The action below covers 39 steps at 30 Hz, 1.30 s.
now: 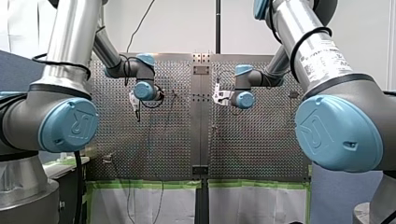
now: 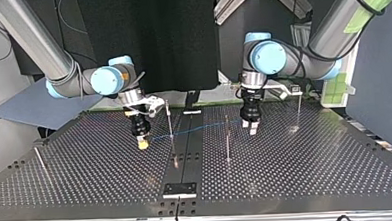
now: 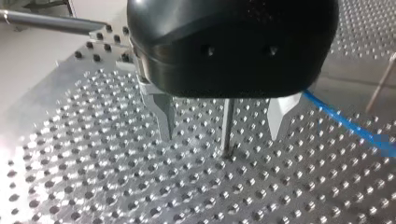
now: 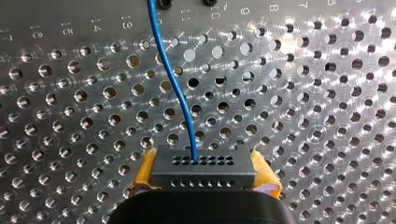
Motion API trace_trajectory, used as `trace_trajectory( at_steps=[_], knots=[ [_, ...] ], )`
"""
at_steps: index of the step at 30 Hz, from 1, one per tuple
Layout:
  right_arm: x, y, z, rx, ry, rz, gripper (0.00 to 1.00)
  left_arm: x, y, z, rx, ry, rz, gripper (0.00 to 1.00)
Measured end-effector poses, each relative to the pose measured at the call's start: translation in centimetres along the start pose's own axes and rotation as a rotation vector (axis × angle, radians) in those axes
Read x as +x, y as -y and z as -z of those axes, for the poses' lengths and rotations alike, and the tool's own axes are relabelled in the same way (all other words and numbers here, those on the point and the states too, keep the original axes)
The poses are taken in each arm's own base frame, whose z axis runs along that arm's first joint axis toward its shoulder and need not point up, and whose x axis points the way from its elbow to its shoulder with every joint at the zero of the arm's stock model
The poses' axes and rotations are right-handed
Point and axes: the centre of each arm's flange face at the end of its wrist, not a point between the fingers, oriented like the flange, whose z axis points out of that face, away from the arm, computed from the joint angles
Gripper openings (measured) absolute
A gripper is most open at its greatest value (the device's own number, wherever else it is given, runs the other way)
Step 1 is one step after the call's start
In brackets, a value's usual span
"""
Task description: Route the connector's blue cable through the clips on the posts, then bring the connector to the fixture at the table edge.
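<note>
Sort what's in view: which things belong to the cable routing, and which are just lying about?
Job: connector in my right hand; blue cable; posts; my left hand, open.
Lying about: green tape; grey board.

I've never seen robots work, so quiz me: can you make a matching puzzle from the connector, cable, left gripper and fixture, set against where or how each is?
Things:
1. connector
2. cable
3. left gripper
4. fixture

Descriptions:
A. open, holding nothing
B. black, at the table edge
C. held by right gripper
D. blue and thin

Pairs: 1-C, 2-D, 3-A, 4-B
</note>
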Motion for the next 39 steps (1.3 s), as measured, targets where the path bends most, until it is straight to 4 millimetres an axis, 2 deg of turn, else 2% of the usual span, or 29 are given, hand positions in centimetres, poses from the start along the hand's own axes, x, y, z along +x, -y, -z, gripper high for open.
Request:
trace_trajectory(
  at_steps=[17, 21, 29, 39],
  knots=[
    [0.0, -0.2, 0.0, 0.0, 0.0, 0.001, 0.0, 5.2, 0.4, 6.0, 0.029, -0.15, -0.018, 1.0],
    [0.0, -0.2, 0.0, 0.0, 0.0, 0.002, 0.0, 4.4, 0.6, 6.6, 0.031, -0.136, -0.007, 1.0],
    [0.0, -0.2, 0.0, 0.001, 0.002, 0.002, 0.0, 1.6, 1.7, 7.4, 0.056, -0.084, 0.013, 1.0],
    [0.0, -0.2, 0.0, 0.002, 0.005, 0.002, 0.0, 0.9, 2.5, 7.3, 0.109, -0.048, -0.003, 1.0]
  ],
)
